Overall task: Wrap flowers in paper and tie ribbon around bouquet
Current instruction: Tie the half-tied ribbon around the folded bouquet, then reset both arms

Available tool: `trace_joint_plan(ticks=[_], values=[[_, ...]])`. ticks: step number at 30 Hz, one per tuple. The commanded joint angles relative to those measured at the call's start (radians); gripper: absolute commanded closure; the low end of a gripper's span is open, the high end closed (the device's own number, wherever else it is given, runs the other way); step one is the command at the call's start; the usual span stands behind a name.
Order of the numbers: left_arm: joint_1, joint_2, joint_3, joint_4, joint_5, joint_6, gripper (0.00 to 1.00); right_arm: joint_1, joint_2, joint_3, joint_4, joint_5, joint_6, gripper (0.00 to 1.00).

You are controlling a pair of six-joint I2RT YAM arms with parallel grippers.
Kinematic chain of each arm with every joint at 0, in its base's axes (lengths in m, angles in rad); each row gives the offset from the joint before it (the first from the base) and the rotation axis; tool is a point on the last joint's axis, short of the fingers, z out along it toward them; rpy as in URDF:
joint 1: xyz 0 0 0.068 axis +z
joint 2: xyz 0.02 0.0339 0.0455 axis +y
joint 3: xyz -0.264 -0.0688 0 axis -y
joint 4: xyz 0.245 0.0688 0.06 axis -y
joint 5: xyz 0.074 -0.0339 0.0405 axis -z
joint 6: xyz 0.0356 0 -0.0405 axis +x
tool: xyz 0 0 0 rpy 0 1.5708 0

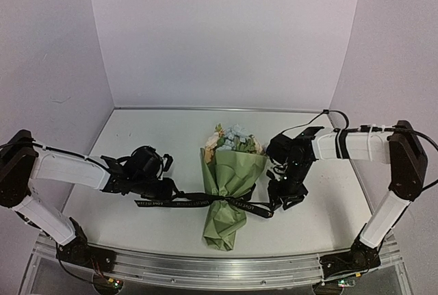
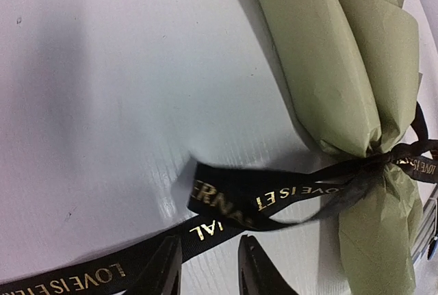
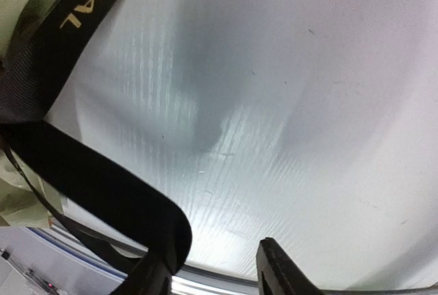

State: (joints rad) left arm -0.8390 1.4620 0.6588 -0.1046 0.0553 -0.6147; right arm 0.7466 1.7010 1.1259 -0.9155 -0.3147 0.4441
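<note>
The bouquet (image 1: 230,175) lies in mid-table, a sage green paper (image 2: 328,69) cone with the flowers (image 1: 233,139), cream and pale blue, showing at its far end. The black ribbon (image 1: 205,200) with gold lettering is knotted around the cone's narrow waist (image 2: 383,155), its ends trailing left and right. My left gripper (image 1: 168,189) is at the left tail; its jaws stand open (image 2: 209,257) and the ribbon (image 2: 274,196) crosses just past the tips. My right gripper (image 1: 280,199) is at the right tail, open (image 3: 215,271), with a ribbon loop (image 3: 89,178) resting against its left finger (image 3: 154,278).
The white table (image 1: 150,131) is closed in by pale walls behind and on both sides. An aluminium rail (image 1: 219,267) runs along the near edge between the arm bases. A black cable (image 1: 328,113) loops above the right arm.
</note>
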Motion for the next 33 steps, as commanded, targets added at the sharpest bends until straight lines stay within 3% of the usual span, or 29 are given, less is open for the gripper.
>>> trace_joint_plan(ticks=[1, 3, 7, 8, 11, 22, 33], values=[[-0.015, -0.022, 0.059, -0.027, -0.028, 0.025, 0.53, 0.007, -0.090, 0.018, -0.068, -0.016, 0.076, 0.44], [-0.015, -0.044, 0.062, -0.036, -0.038, 0.027, 0.41, 0.007, -0.119, 0.008, -0.067, -0.012, 0.087, 0.39], [-0.015, -0.103, 0.077, -0.054, -0.046, 0.033, 0.30, 0.007, -0.174, -0.002, -0.067, 0.005, 0.098, 0.03], [-0.015, -0.123, 0.081, -0.056, -0.045, 0.035, 0.15, 0.007, -0.191, -0.004, -0.067, 0.014, 0.099, 0.02], [-0.016, -0.170, 0.117, -0.062, -0.046, 0.053, 0.01, 0.007, -0.238, -0.018, -0.067, 0.046, 0.101, 0.02], [-0.014, -0.303, 0.260, -0.080, -0.242, 0.062, 0.00, 0.007, -0.554, -0.172, -0.059, 0.262, 0.052, 0.02], [-0.014, -0.326, 0.343, -0.145, -0.310, 0.079, 0.00, 0.007, -0.749, -0.258, -0.074, 0.370, 0.020, 0.02]])
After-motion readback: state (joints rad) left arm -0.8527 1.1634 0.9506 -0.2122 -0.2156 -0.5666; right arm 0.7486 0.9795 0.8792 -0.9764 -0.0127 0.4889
